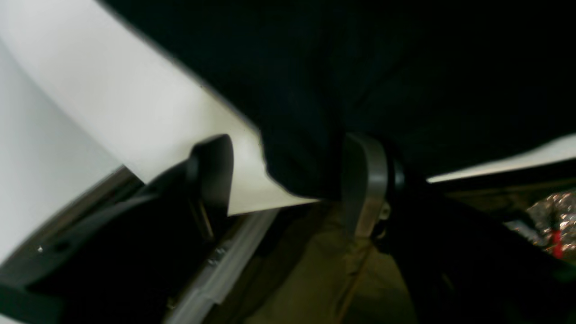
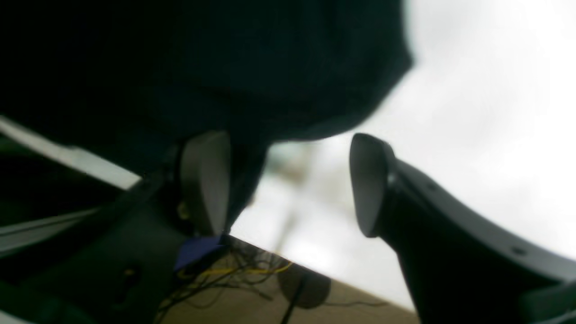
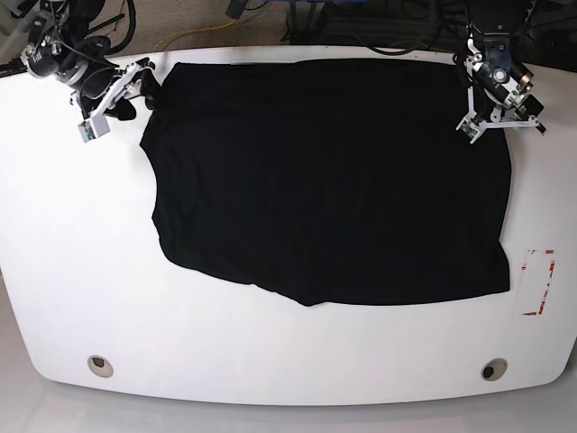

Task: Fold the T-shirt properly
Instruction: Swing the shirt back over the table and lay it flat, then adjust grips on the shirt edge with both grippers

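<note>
The large black soft cloth T-shirt (image 3: 325, 180) lies spread flat on the white rounded surface (image 3: 72, 271), its print hidden. At its far corners, the left end effector (image 1: 288, 175) and the right end effector (image 2: 288, 180) each stand with fingers apart, one finger against a cloth edge. Both wrist views are blurred, and the shirt's folds show only as a dark mass.

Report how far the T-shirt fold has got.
Done: the T-shirt lies spread flat on the white table; no fold shows yet. In hand: the left tool and right tool sit open at its two far corners, cloth reaching between the fingers. Left: grip and every fold.
</note>
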Action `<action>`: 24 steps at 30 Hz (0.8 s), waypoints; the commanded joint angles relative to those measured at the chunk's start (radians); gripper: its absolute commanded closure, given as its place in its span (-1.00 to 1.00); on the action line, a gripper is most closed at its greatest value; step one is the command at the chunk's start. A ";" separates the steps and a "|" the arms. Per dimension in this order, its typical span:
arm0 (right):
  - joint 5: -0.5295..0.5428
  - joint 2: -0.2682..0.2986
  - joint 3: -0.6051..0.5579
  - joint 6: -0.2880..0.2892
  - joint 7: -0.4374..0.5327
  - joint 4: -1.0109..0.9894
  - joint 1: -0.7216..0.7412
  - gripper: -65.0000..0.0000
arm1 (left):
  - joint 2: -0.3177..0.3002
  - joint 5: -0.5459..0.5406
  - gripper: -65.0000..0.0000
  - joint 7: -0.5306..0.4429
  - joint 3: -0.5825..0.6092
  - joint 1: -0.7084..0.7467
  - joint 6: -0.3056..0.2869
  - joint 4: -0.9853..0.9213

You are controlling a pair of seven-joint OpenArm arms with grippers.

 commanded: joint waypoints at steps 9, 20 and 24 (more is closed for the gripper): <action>0.018 -0.004 0.017 0.005 0.016 0.045 -0.026 -0.23 | -0.067 -0.441 -0.08 0.013 -0.186 -0.008 0.003 0.017; 0.013 -0.056 0.013 0.003 0.016 0.002 -0.025 -0.23 | -0.055 -0.741 -0.08 0.073 -0.511 -0.087 0.003 0.001; 0.013 -0.067 0.011 0.003 0.020 -0.024 -0.006 -0.23 | 0.007 -0.738 -0.08 0.112 -0.648 -0.143 0.003 -0.042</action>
